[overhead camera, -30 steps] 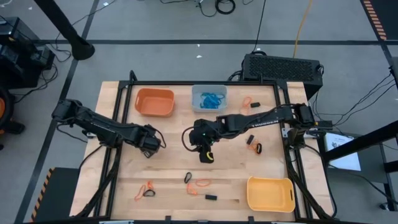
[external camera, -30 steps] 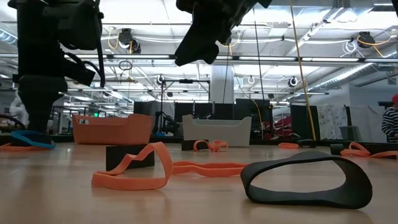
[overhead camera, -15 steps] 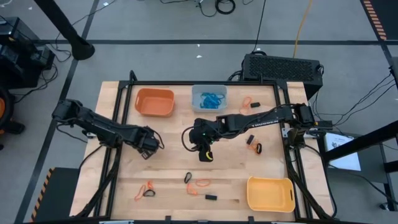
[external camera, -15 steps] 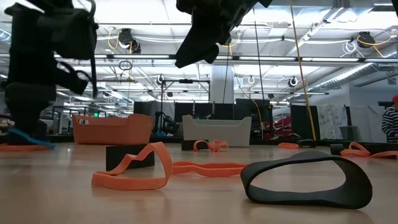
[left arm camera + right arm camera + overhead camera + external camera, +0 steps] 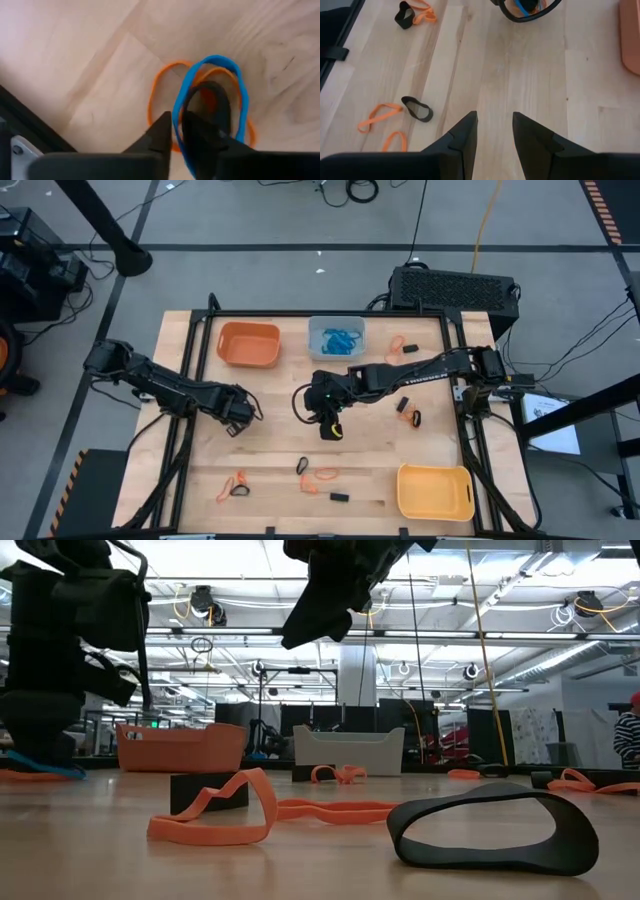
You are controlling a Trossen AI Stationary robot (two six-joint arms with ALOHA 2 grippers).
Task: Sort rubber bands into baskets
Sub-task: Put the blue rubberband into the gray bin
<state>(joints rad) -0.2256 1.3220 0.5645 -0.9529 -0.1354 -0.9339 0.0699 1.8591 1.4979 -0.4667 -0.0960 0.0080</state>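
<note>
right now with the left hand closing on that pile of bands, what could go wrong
The left hand closes around the blue band, which lies tangled over an orange band and a black band. Lifting may drag all three together, so mixed colours could reach one basket. The grip also looks thin, so the blue band might slip free. The right hand hangs empty above the table, apart from this pile.

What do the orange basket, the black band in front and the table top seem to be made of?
Orange basket: likely moulded plastic, smooth with rounded corners. Black band: apparently matte rubber, a flat strip standing in a springy loop. Table top: pale wood, with visible grain and plank seams.
</note>
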